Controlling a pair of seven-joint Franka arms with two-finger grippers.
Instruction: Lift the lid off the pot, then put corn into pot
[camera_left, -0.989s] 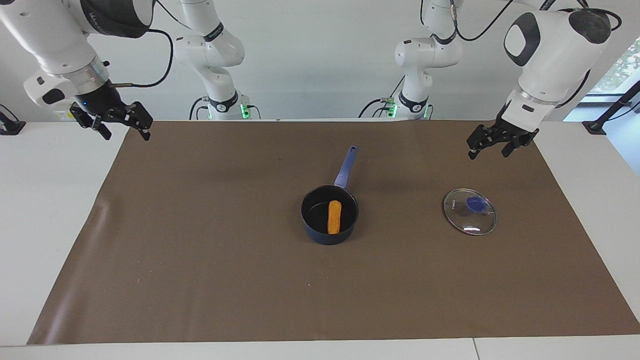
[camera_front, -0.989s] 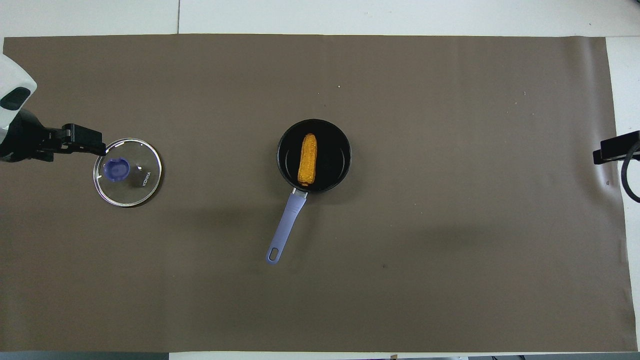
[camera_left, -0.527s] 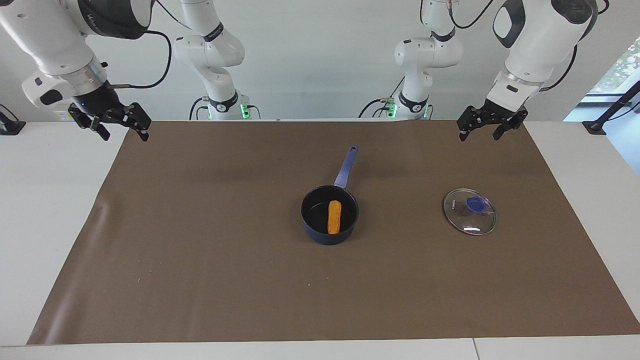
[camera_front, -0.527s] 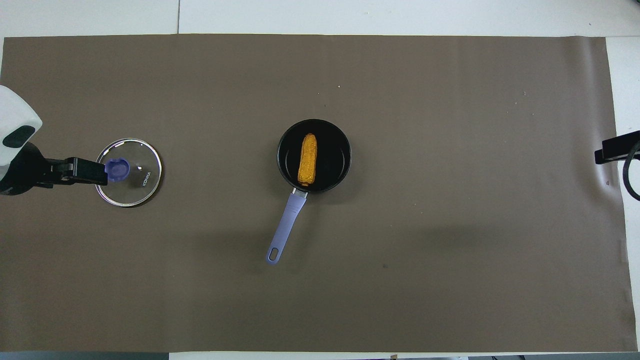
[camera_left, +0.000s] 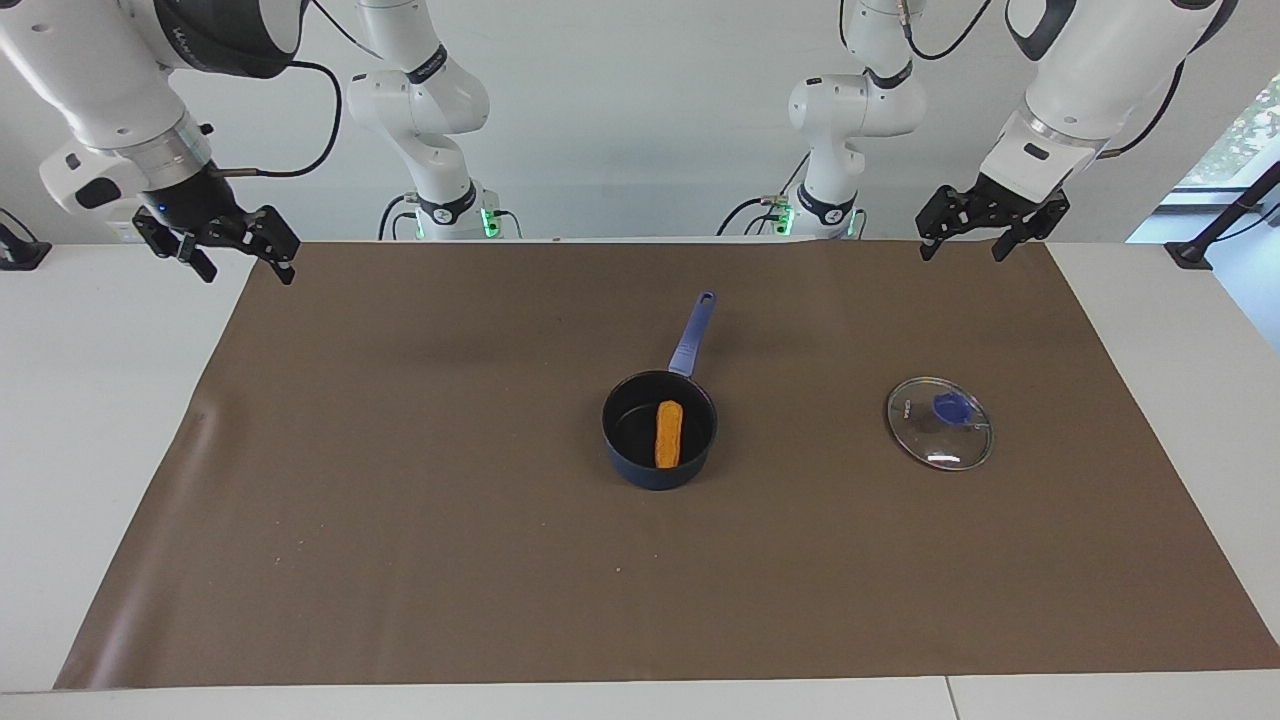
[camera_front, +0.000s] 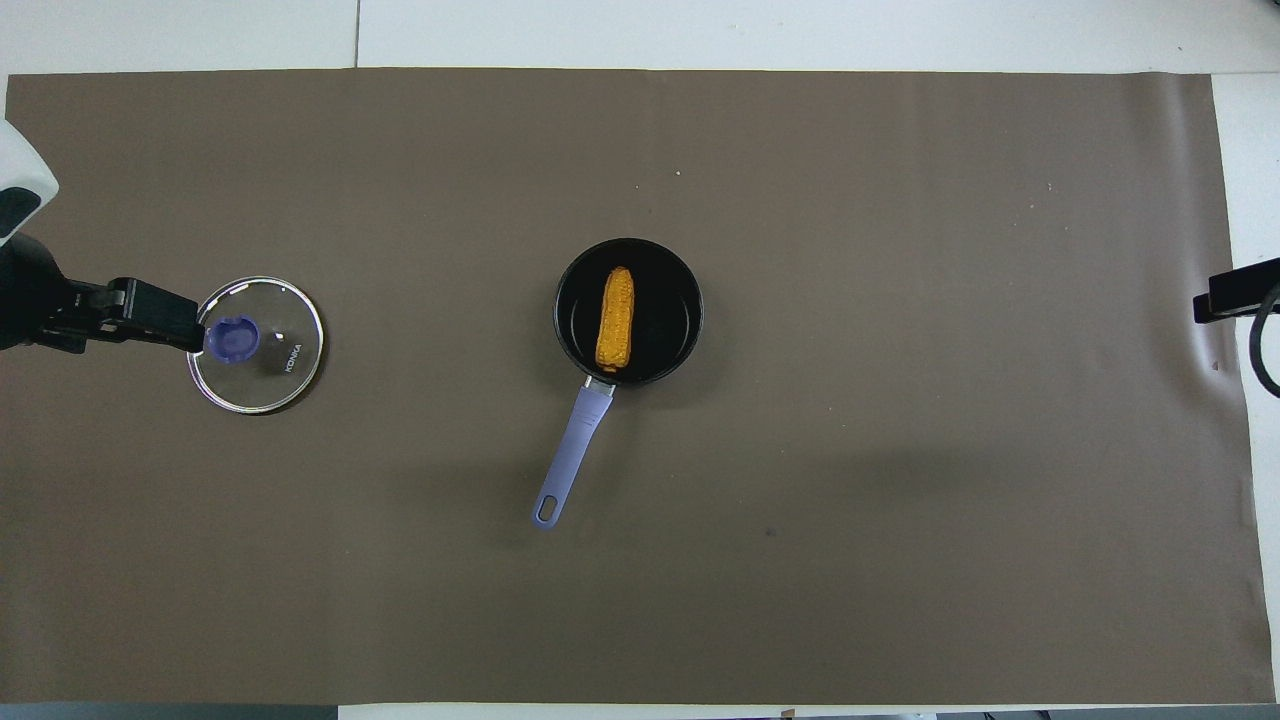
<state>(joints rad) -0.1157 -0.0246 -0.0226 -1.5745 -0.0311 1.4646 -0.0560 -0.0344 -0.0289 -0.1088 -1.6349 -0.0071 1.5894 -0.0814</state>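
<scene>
left gripper (camera_left: 960, 248) has risen, jaws apart, above lid (camera_left: 939, 423).

Corn (camera_left: 668, 434) in pot (camera_left: 628, 462); lid (camera_left: 939, 423) beside pot.

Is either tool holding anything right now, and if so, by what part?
Nothing is held. The left tool and right tool are both empty and raised at their own ends of the table.

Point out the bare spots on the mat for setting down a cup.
Bare mat lies between the pot and the lid, and from the pot to the right arm's end. Nowhere is crowded; only the pot's handle narrows the robots' edge.
</scene>
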